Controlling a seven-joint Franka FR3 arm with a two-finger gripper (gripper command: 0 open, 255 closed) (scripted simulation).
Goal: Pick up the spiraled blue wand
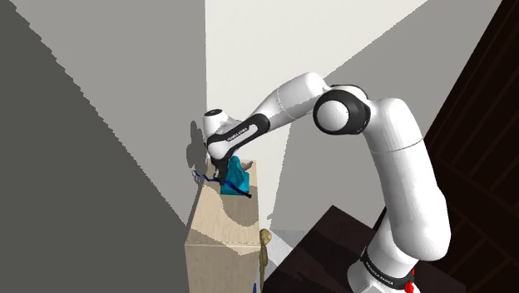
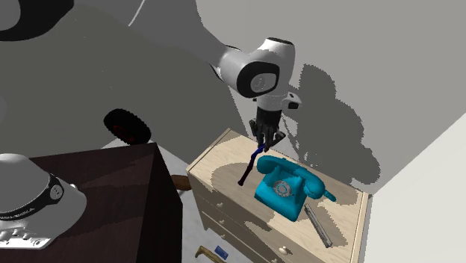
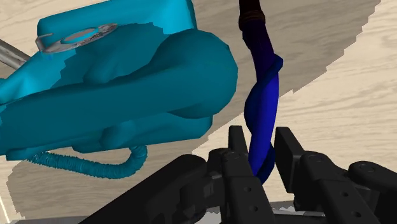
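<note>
The spiraled dark blue wand (image 3: 264, 95) has a black far end, and its near end sits clasped between my two black fingers (image 3: 238, 149). My gripper (image 3: 262, 156) is shut on it. In the second exterior view the gripper (image 2: 263, 140) points down over the back of a light wooden dresser (image 2: 216, 161). The wand (image 2: 249, 166) slants down from it toward the dresser top. I cannot tell whether its tip touches the wood. In the shoulder view the gripper (image 1: 219, 171) hangs at the dresser's far end.
A teal rotary phone (image 2: 286, 188) with a coiled cord (image 3: 89, 167) sits right beside the wand. A grey metal bar (image 2: 320, 224) lies on the dresser past the phone. Walls stand close behind. My dark brown stand (image 2: 112, 194) is near the dresser.
</note>
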